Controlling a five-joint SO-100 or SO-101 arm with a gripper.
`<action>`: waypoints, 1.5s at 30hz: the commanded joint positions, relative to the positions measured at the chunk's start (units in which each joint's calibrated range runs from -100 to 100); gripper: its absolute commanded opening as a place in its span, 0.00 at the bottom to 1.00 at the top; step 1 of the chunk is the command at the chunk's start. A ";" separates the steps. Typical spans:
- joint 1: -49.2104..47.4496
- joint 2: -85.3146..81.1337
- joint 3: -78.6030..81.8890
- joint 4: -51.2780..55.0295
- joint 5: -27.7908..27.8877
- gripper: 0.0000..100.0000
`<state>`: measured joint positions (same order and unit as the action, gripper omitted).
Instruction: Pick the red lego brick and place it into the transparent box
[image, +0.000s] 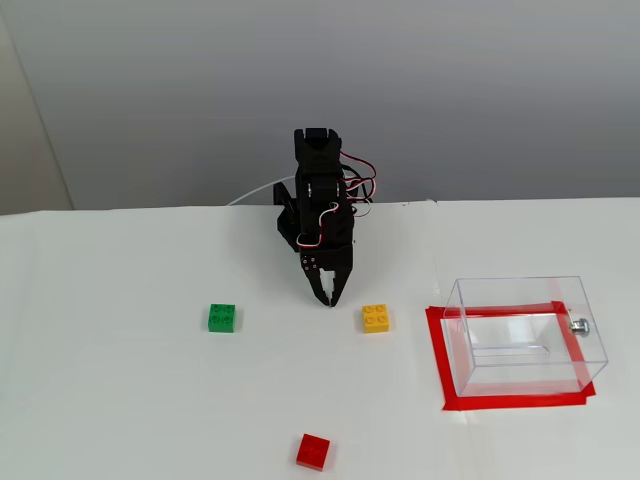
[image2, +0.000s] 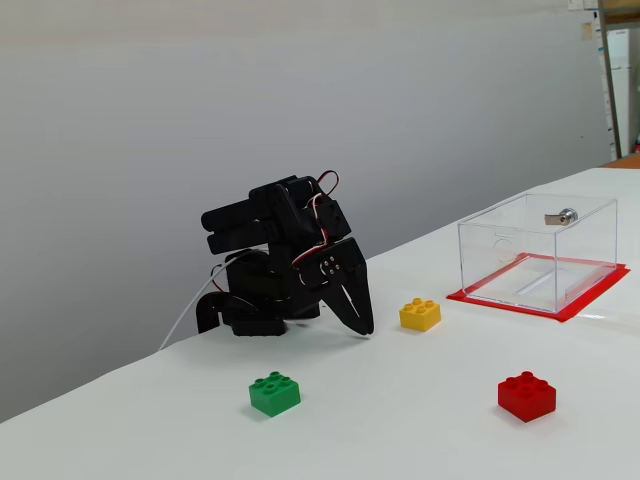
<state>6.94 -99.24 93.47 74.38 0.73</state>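
The red lego brick (image: 312, 451) (image2: 527, 395) lies on the white table near the front edge, apart from everything else. The transparent box (image: 525, 333) (image2: 538, 251) stands on a red tape outline at the right, with a small metal knob on its right wall and nothing visible inside. My black gripper (image: 329, 298) (image2: 366, 328) points down with its tips at the table, shut and holding nothing. It sits folded close to the arm base, well behind the red brick and left of the box.
A yellow brick (image: 376, 318) (image2: 420, 314) lies just right of the gripper tips. A green brick (image: 222, 318) (image2: 274, 393) lies to the left of the gripper. The table's back edge runs behind the arm base (image: 310, 225).
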 joint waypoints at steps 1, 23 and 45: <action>0.41 -0.42 -1.61 0.29 -0.16 0.01; -0.03 -0.42 -1.61 0.21 0.15 0.01; 0.63 -0.17 -11.82 -0.14 0.10 0.01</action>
<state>7.05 -99.24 87.38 74.38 0.54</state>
